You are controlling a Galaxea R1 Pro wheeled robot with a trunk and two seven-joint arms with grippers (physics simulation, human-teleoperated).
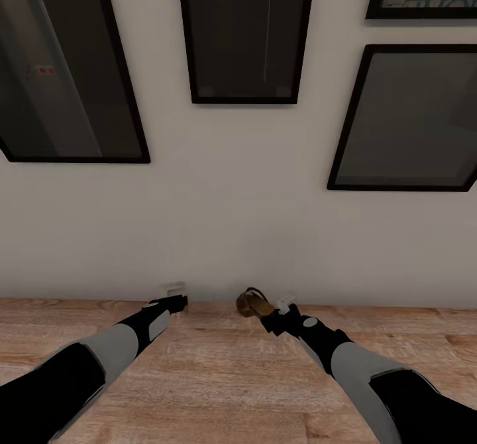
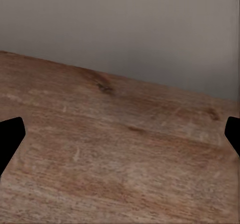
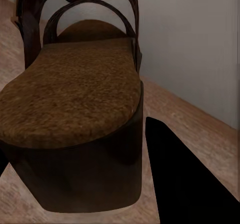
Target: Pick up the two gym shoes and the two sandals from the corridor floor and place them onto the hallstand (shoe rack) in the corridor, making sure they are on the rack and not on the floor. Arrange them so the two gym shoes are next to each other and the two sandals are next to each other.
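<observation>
A pale wall (image 1: 238, 232) takes up the far part of the head view, hung with dark framed pictures (image 1: 245, 33), four in all, the one at far right cut off by the edge. Below it the corridor floor (image 1: 218, 378) runs toward the robot in light brown planks.

Both arms reach forward and down over the planks. The left gripper (image 1: 177, 303) sits low near the foot of the wall, left of centre. Its own camera adds what the head view cannot: two dark fingertips (image 2: 10, 136) stand far apart at the frame's edges with bare wood between them, so the jaws are spread wide and hold nothing.

The right gripper (image 1: 281, 311) is just right of centre, and a brown sandal (image 1: 252, 303) sticks out from it toward the left, close to the base of the wall. From the head it is only a small brown shape with a dark strap loop. The right wrist camera shows it large: a sandal (image 3: 75, 98) with a grainy tan insole, thick dark sole and arched dark straps, one black finger (image 3: 185, 179) lying right beside its sole. The other finger is barely visible, but the jaws seem clamped on the sandal. Whether it rests on the floor or hangs just above it is hard to tell.
</observation>
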